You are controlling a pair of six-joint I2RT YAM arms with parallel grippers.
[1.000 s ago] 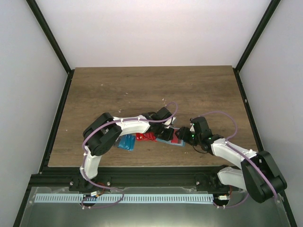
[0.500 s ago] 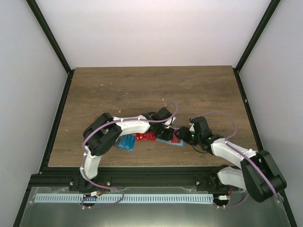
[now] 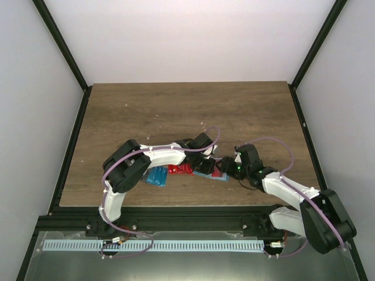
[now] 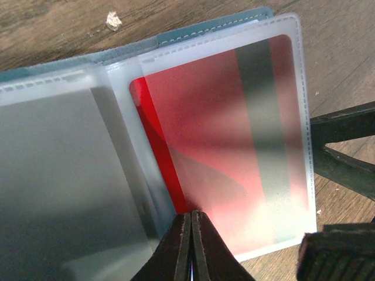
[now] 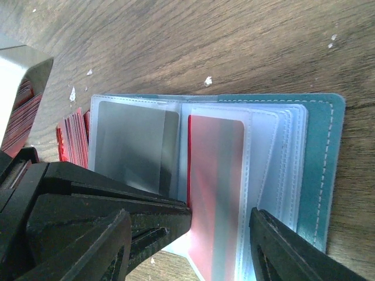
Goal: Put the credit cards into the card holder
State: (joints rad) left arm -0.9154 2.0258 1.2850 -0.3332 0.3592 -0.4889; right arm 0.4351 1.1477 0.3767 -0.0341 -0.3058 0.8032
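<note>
The left gripper (image 4: 190,215) has its fingers squeezed together at the near edge of a clear plastic pocket (image 4: 297,117). The right gripper (image 5: 221,213) has its fingers spread apart, one on each side of it. A shiny red card (image 4: 217,134) sits inside, in the flat teal card holder (image 5: 319,175) lying unfolded on the brown wooden table (image 3: 176,111).
</note>
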